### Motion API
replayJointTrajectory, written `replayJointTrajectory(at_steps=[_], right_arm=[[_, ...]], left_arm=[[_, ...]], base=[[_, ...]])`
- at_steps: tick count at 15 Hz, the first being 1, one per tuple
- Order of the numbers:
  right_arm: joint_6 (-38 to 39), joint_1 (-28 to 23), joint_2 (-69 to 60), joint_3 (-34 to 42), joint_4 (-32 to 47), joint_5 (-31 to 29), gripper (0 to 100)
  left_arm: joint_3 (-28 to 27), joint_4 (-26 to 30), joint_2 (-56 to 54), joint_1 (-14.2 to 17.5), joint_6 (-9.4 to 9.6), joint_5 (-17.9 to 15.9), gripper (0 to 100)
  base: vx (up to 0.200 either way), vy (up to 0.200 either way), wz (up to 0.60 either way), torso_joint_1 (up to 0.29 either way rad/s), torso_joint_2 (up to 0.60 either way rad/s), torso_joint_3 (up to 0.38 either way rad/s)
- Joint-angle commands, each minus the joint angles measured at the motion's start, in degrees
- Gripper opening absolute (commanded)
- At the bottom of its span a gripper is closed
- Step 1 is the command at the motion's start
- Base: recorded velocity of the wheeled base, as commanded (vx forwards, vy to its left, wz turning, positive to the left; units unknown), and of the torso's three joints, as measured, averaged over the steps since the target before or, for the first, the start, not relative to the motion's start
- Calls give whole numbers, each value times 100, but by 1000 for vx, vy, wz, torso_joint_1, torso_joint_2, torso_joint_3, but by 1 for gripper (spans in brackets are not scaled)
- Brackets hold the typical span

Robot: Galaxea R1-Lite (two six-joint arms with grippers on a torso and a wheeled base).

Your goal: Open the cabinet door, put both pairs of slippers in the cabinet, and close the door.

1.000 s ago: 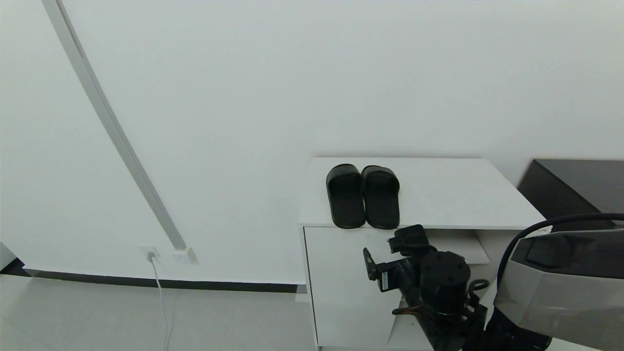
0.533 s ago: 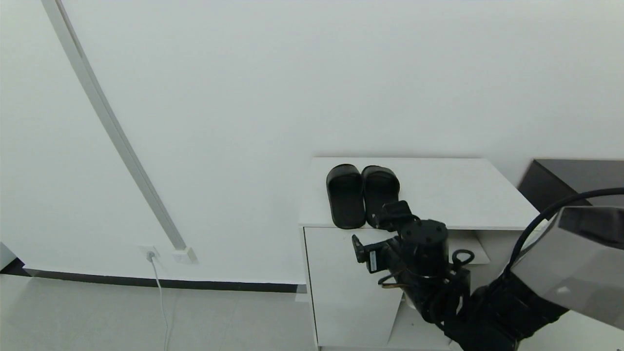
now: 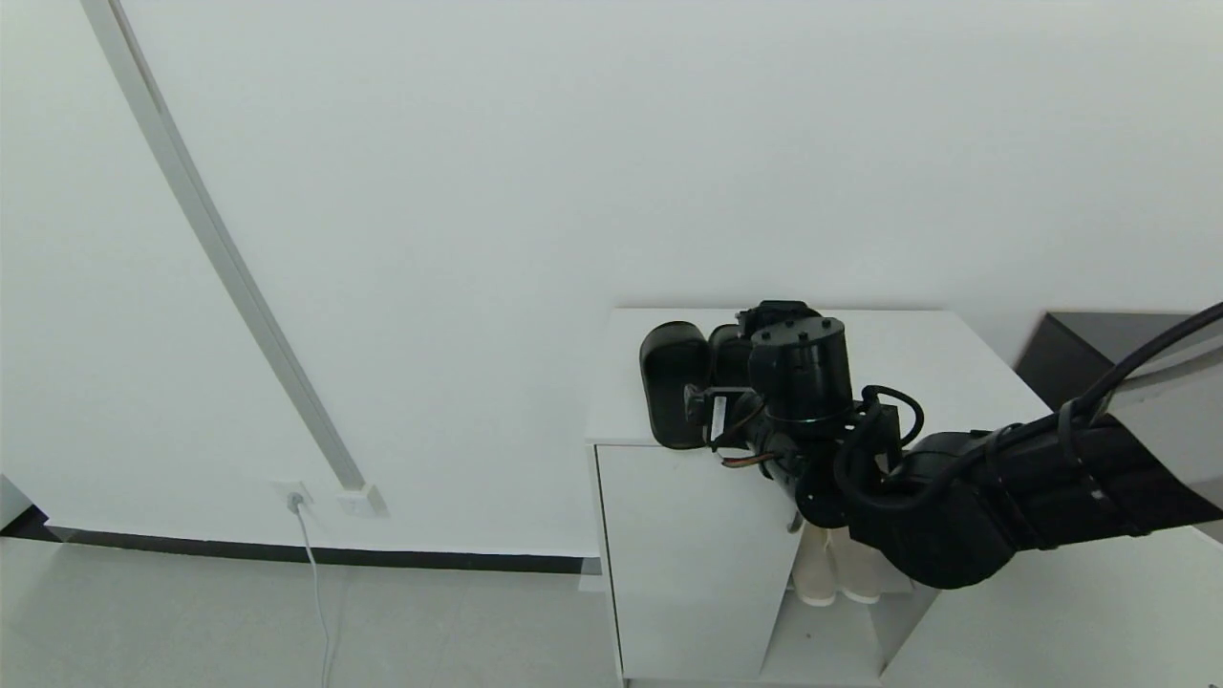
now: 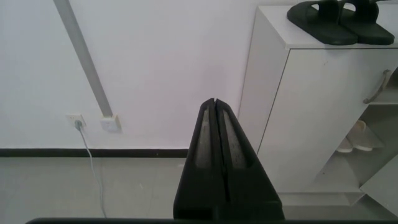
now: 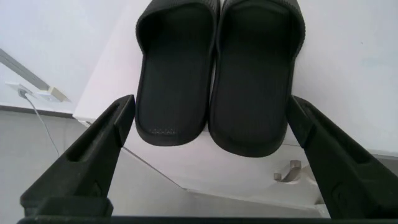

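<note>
A pair of black slippers (image 3: 674, 382) lies side by side on the front left of the white cabinet's top (image 3: 889, 373). My right gripper (image 5: 211, 106) hangs open just in front of and above the black slippers (image 5: 221, 68), one finger on each outer side of the pair, touching neither. In the head view the right wrist covers the right slipper. A pair of white slippers (image 3: 841, 573) stands inside the cabinet's open right half. My left gripper (image 4: 214, 109) is shut on nothing, low and well to the left of the cabinet (image 4: 311, 124).
The cabinet's left door (image 3: 688, 554) is closed. The open door panel (image 3: 1051, 621) juts toward me at lower right. A dark piece of furniture (image 3: 1080, 354) stands right of the cabinet. A wall socket with a cable (image 3: 294, 499) sits low on the wall at left.
My right arm has risen from in front of the cabinet door to the level of the top and moved over the black slippers. The white slippers inside have come into sight.
</note>
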Motion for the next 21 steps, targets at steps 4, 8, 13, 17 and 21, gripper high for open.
replayJointTrajectory(at_steps=[4, 8, 13, 17, 21], right_arm=[[10, 9, 43, 46, -14, 4, 100], [-26, 9, 377, 46, -304, 4, 100], [-105, -17, 860, 90, -884, -5, 100], [-439, -149, 1326, -42, -1482, 4, 100], [-834, -395, 1625, -385, -1631, 22, 100]], left_arm=[[2, 0, 7, -1, 0, 0, 0], [-6, 0, 7, -1, 0, 0, 0], [2, 0, 7, -1, -18, 26, 0], [2, 0, 7, -1, -53, 35, 0], [-6, 0, 7, -1, -53, 35, 0]], base=[[100, 0, 0, 2, 2, 0], [200, 0, 0, 4, -4, 1], [120, 0, 0, 3, 0, 0], [0, 0, 0, 0, 0, 0], [0, 0, 0, 0, 0, 0]])
